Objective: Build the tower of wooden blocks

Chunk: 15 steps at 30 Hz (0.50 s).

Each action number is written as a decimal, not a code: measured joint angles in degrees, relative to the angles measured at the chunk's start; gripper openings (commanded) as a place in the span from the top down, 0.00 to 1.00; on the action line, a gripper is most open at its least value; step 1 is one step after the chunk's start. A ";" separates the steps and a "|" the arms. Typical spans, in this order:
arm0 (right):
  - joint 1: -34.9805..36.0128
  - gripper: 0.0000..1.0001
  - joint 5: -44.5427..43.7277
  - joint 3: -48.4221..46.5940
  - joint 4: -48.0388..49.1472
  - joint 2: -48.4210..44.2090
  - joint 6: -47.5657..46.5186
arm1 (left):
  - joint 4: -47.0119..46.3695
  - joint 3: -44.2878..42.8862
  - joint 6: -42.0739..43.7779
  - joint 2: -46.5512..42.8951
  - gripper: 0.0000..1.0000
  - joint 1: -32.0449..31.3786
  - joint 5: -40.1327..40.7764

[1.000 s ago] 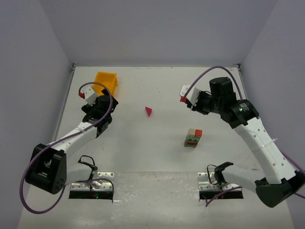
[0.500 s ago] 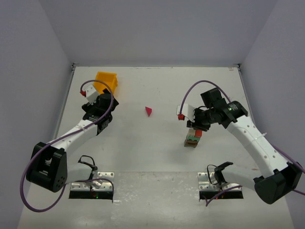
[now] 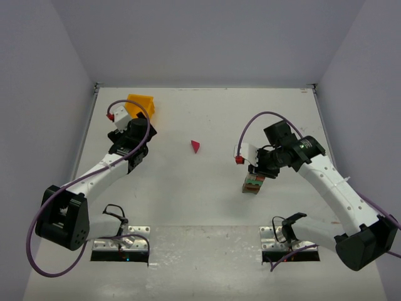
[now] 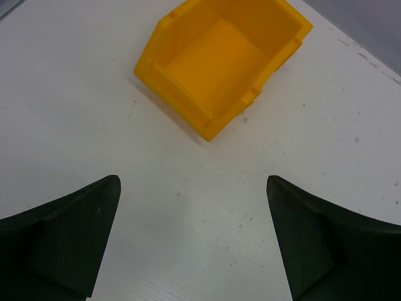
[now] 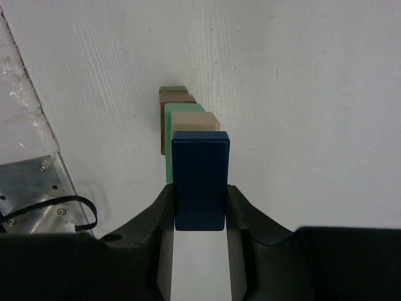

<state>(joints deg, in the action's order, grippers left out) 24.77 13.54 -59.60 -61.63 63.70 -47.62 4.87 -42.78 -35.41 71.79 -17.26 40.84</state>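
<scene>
The left arm reaches from its base forward across the white table (image 3: pixel 188 200), its wrist tipped down. The left gripper (image 4: pixel 193 188) stands wide apart, with only bare tabletop between its black fingers (image 4: pixel 75 238). It holds and touches nothing. Ahead of its fingertips, near but apart from them, sits a yellow-orange plastic bin (image 4: pixel 182 103) with its open mouth facing up.

Well off to that gripper's right, between the two arms, a small magenta triangular wooden prism (image 3: pixel 196 147) lies alone.

Further right stands the tower (image 3: pixel 253 182), a short stack of painted wooden blocks. From the right wrist, olive, brown, green and cream pieces show stepped one behind another, directly beyond the right gripper's fingertips.

The right arm bends at the elbow and turns its wrist down over this stack. The right gripper (image 5: pixel 200 194) is clamped on a dark blue wooden brick (image 5: pixel 200 179), pinching it across its narrow width. The brick's long axis runs along the gap between the fingers, and its far end points at the cream block (image 5: pixel 194 120). I cannot tell whether the brick touches the stack.
</scene>
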 measured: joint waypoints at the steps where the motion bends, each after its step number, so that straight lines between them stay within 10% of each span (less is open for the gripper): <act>1: -0.02 0.86 0.04 0.03 -0.17 0.00 0.00 | 0.08 0.00 0.11 0.00 0.00 0.00 0.02; 15: -0.28 0.82 0.71 0.03 -1.10 0.02 0.03 | 0.15 0.00 0.47 0.02 0.00 0.00 0.03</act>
<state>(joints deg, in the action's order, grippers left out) 24.49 14.25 -59.57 -62.73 63.72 -47.58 5.02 -42.78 -34.94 71.81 -17.26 40.87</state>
